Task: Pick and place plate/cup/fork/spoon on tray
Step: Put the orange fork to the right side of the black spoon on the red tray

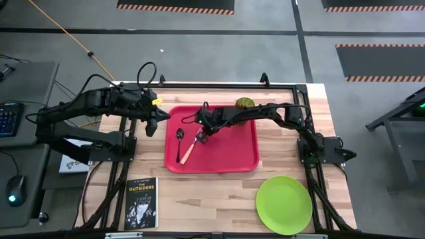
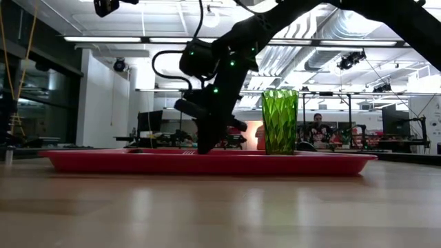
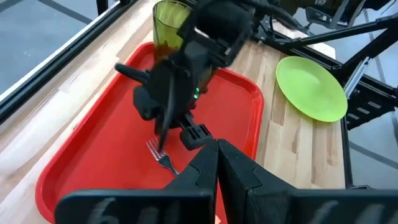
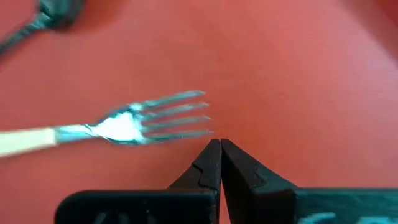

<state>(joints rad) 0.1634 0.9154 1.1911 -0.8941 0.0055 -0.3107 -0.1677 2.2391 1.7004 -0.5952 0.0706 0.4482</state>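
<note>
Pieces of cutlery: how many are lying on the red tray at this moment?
2. The spoon lies on the left part of the tray; the fork lies just right of it, tines toward the right gripper. None seems hidden.

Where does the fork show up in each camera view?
High view: fork lies on the tray, left of centre, beside the spoon.
Low view: not visible.
Left wrist view: tines below the right gripper.
Right wrist view: centre-left.
Shared landmark: the red tray.
</note>
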